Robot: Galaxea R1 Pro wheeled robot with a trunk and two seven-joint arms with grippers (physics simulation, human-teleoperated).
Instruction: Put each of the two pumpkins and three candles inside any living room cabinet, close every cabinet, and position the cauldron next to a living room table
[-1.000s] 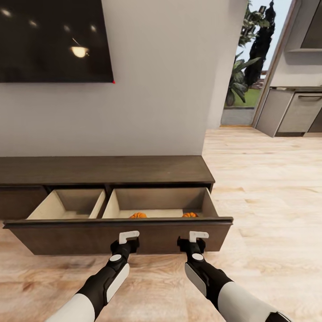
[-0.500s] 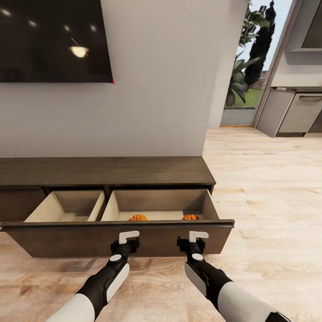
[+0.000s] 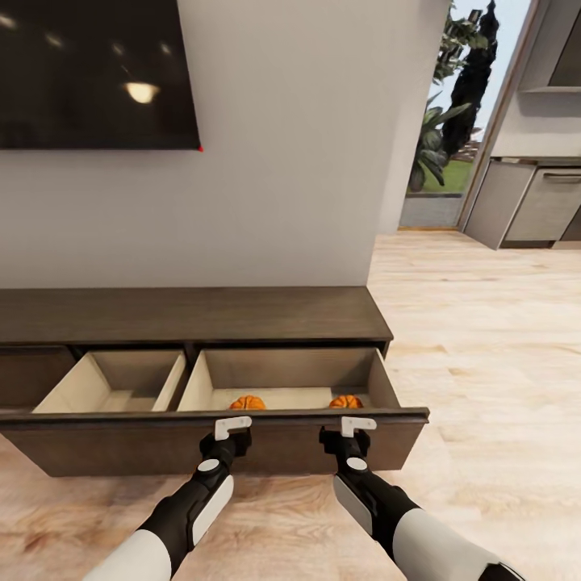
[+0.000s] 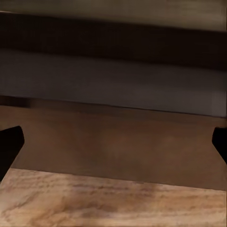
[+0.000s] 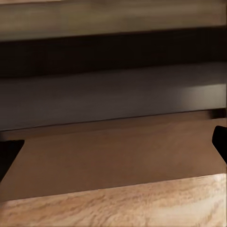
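Observation:
The long dark brown cabinet [image 3: 194,315] stands against the wall with its wide drawer [image 3: 218,440] pulled out. Two orange pumpkins [image 3: 247,402] [image 3: 345,401] lie in the drawer's right compartment, near its front. The drawer front hides the near part of the drawer floor. My left gripper [image 3: 232,423] and right gripper [image 3: 358,423] are side by side at the drawer front's top edge, both open and holding nothing. In the wrist views the dark fingertips [image 4: 9,146] [image 5: 220,142] stand far apart, with the brown drawer front [image 4: 118,142] [image 5: 118,151] close ahead.
A black TV [image 3: 89,73] hangs on the grey wall above the cabinet. Open wood floor [image 3: 484,339] stretches to the right toward a glass door [image 3: 444,121] and grey kitchen cabinets [image 3: 532,202]. The drawer's left compartment [image 3: 113,383] shows only its pale lining.
The camera has come a little closer to the cabinet, so the drawer sits lower and larger in the picture. Both grippers keep their pose and now reach the drawer front's top edge.

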